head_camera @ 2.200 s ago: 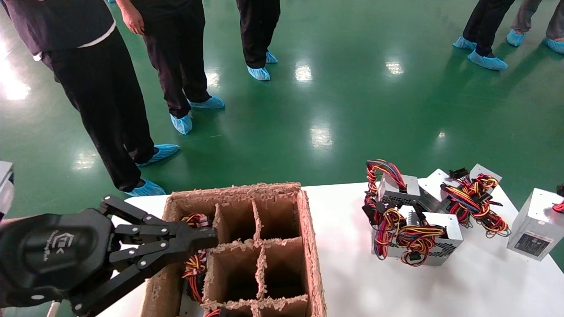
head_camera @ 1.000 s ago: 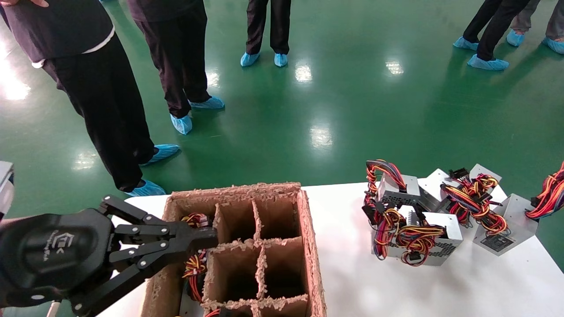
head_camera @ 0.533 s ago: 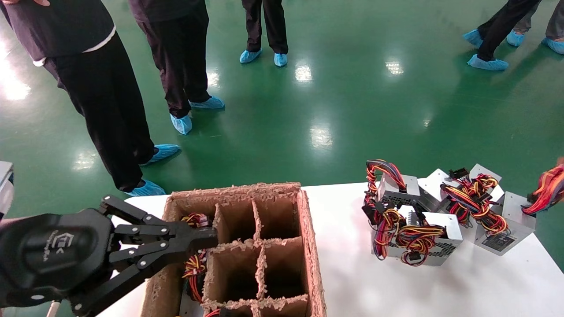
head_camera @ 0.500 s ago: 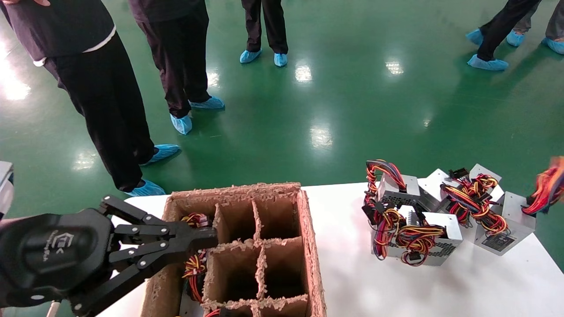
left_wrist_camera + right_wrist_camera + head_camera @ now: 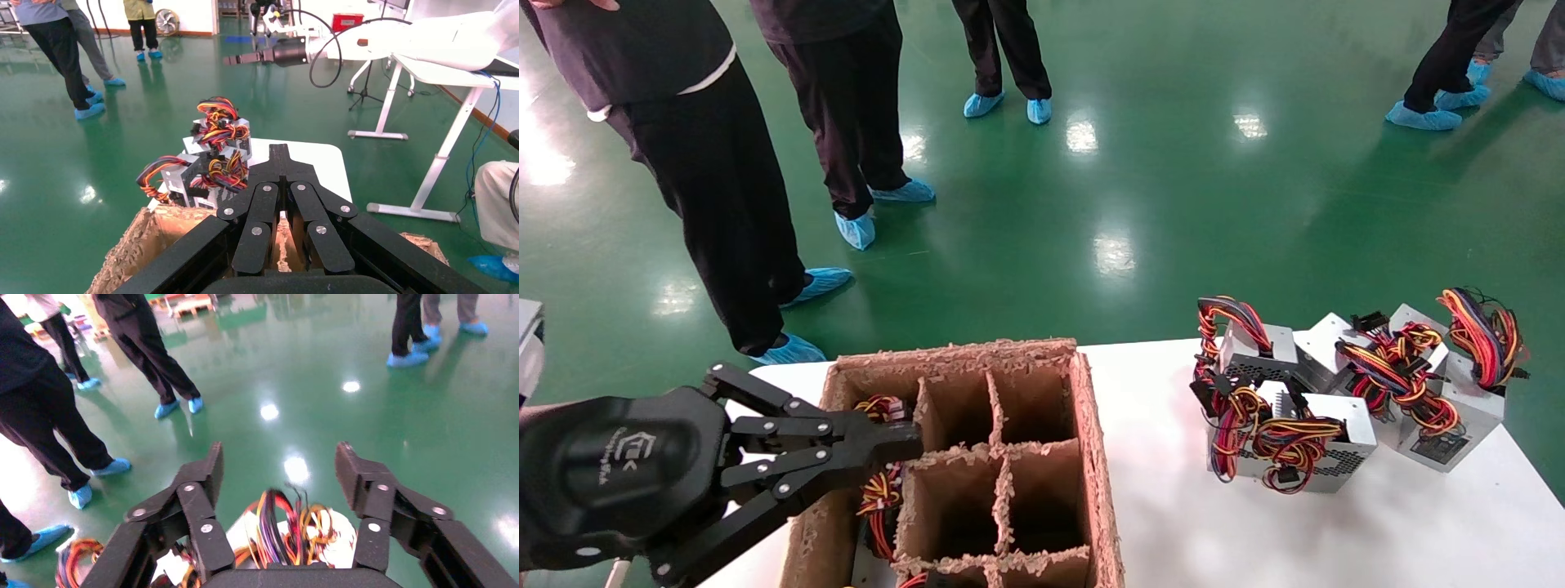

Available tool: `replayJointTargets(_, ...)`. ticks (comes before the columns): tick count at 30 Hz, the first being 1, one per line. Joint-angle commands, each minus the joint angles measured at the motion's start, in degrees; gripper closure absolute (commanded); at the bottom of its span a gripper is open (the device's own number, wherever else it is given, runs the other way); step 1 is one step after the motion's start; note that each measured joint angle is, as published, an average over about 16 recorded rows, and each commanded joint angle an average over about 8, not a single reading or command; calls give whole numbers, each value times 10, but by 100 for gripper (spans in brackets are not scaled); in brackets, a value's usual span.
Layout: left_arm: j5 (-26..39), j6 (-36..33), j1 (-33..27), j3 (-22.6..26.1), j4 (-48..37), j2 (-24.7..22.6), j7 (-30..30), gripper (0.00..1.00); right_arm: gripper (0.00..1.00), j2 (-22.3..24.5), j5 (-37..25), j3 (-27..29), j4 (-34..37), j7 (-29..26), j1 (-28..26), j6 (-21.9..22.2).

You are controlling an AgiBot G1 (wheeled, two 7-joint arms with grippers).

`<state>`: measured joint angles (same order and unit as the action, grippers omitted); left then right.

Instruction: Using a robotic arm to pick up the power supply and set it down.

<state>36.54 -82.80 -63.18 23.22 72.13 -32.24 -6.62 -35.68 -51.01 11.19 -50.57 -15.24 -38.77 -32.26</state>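
Note:
A power supply (image 5: pixel 1451 416), a silver box, sits at the right end of a cluster of several like units (image 5: pixel 1295 408) on the white table (image 5: pixel 1173 506). Its red, yellow and black wire bundle (image 5: pixel 1485 335) stands up over it. My right gripper (image 5: pixel 278 462) is out of the head view. In the right wrist view it hangs open above that wire bundle (image 5: pixel 275 530), with the wires between its fingers (image 5: pixel 205 474) and untouched. My left gripper (image 5: pixel 915 441) is shut and empty over the left side of a cardboard box (image 5: pixel 1091 457).
The cardboard box is divided into cells, and the left cells hold wire bundles (image 5: pixel 881 490). Several people (image 5: pixel 723 204) stand on the green floor close to the table's far left edge. The right arm (image 5: pixel 428 37) reaches in low at the right end of the cluster.
The rightmost power supply slid left against the cluster. Its wire bundle, earlier stretched out to the right edge, has been let go and now curls above the unit. The left arm has not moved.

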Motion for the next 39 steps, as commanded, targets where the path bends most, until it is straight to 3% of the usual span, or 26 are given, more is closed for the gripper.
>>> replayJointTargets(1, 0, 0, 0, 0, 0, 0, 0, 100, 0, 0, 3, 7, -16, 4, 5, 3)
replayJointTargets(10, 0, 0, 0, 0, 0, 0, 0, 100, 0, 3, 12, 17, -66, 15, 17, -8)
replayJointTargets(27, 0, 0, 0, 0, 0, 0, 0, 100, 0, 3, 35, -66, -112, 23, -54, -158)
replayJointTargets(28, 0, 0, 0, 0, 0, 0, 0, 92, 0, 3, 36, -70, -115, 23, -58, -166)
replayJointTargets(35, 0, 0, 0, 0, 0, 0, 0, 4, 0, 4, 46, -106, -135, 27, -87, -231)
replayJointTargets(36, 0, 0, 0, 0, 0, 0, 0, 0, 0, 4, 47, -111, -138, 28, -92, -240)
replayJointTargets(39, 0, 0, 0, 0, 0, 0, 0, 0, 0, 4, 51, -125, -146, 29, -104, -266)
